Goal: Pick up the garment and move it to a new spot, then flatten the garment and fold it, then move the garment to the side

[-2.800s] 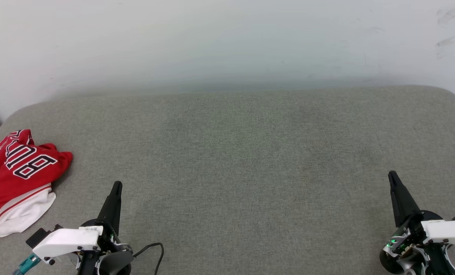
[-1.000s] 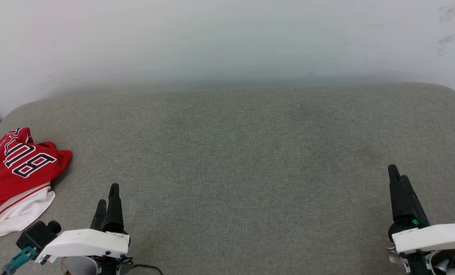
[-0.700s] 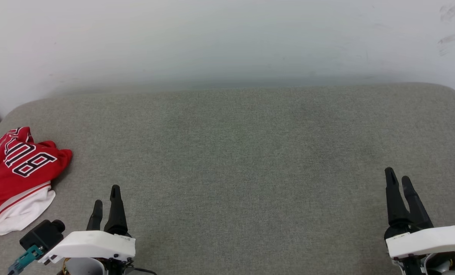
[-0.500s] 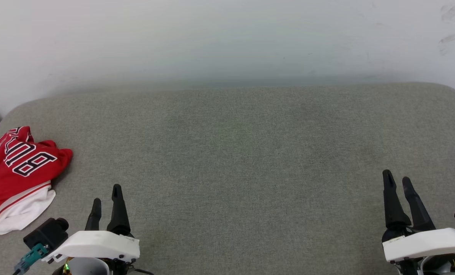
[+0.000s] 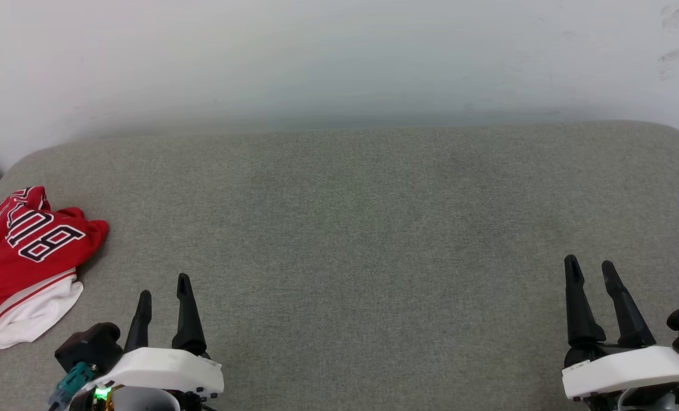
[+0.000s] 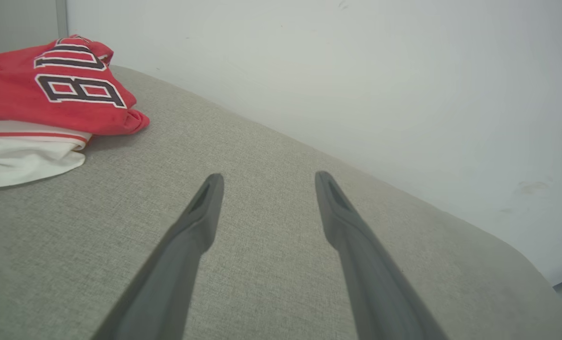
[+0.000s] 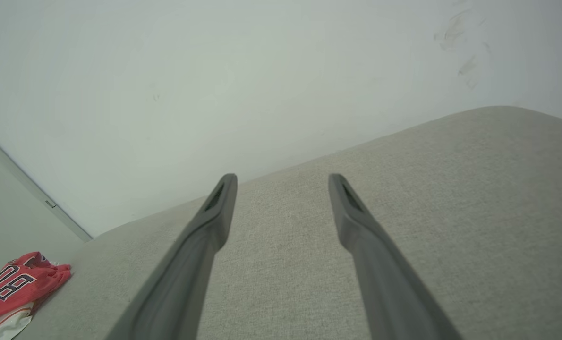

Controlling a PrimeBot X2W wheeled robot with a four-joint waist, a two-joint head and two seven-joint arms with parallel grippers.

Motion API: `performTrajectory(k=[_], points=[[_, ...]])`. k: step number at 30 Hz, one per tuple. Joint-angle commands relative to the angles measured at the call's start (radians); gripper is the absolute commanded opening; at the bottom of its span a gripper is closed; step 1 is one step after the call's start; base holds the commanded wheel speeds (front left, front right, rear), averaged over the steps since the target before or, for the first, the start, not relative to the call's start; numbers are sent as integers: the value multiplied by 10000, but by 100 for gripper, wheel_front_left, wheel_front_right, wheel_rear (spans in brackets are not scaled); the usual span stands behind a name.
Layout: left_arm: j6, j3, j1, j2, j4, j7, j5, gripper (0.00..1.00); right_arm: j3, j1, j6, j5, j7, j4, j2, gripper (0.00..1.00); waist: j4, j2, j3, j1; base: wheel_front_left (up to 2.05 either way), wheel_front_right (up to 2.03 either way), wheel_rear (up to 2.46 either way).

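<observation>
The garment (image 5: pixel 23 260) lies crumpled at the far left edge of the grey cushion, red with black white-outlined letters on top and a white sleeve at its near side. It also appears at the upper left of the left wrist view as the garment (image 6: pixel 49 101) and tiny at the lower left of the right wrist view as the garment (image 7: pixel 19 283). My left gripper (image 5: pixel 164 285) stands open at the lower left, right of the shirt and apart from it. My right gripper (image 5: pixel 589 265) is open at the lower right, far from the shirt. Both hold nothing.
A wide grey fabric cushion (image 5: pixel 362 228) spreads before me, with rounded far corners. A pale wall (image 5: pixel 339 63) rises directly behind it. The cushion's left edge runs just beyond the shirt.
Both grippers went from shut to open, their fingers spreading apart. Both wrists turned and shifted slightly at the near edge. The shirt stayed put.
</observation>
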Motion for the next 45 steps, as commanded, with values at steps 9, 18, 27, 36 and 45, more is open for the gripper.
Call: performTrajectory(k=[9,18,27,36,45], points=[[217,-284,98,166,-244,-300,1050,100,22,129,19,-1062,-309,-294,-18,100,1,0,15,0,0,0,0],[252,-439,270,238,-318,-508,1909,100,37,313,20,-1924,-528,-403,-16,100,13,0,-10,0,0,0,0],[265,-580,383,284,-327,-714,2760,100,67,468,20,-2774,-730,-493,-16,100,60,0,-25,0,0,0,0],[161,-669,492,289,-330,-909,3484,100,37,575,21,-3447,-917,-595,-15,100,57,0,-33,0,0,0,0],[-42,-677,591,202,-289,-1084,4135,100,-16,692,21,-3767,-1082,-671,-15,100,21,0,-7,0,0,0,0]])
